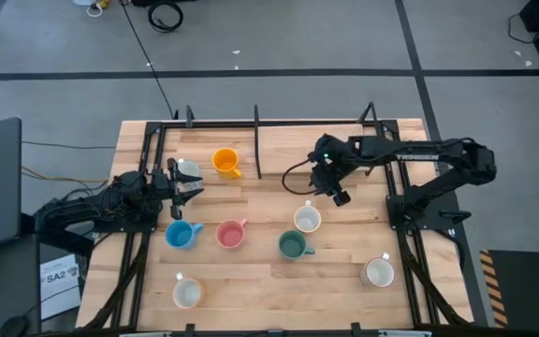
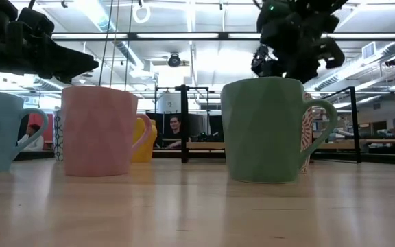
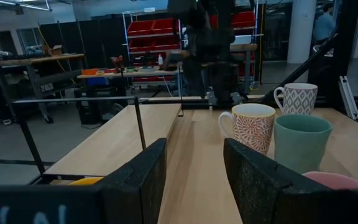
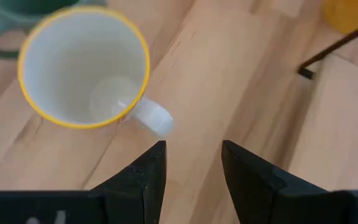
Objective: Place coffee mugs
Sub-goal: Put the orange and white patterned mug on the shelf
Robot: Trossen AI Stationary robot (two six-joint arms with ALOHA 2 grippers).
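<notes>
My right gripper hangs above the counter with its fingers apart and nothing between them; the yellow-rimmed mug stands just below and ahead of it, handle turned toward my fingers. If I drop from here I judge I could land a finger on that thin handle or on the rim and tip the mug, or knock it into the green mug close beside it. The glazed ceramic looks slick and round-walled, so a grip across the body might slide; the rim seems the safer bite. My left gripper waits, fingers apart and empty, with a white mug just beside its tips and the orange mug a little farther ahead. The counter is pale planked wood, smooth and slightly shiny.
</notes>
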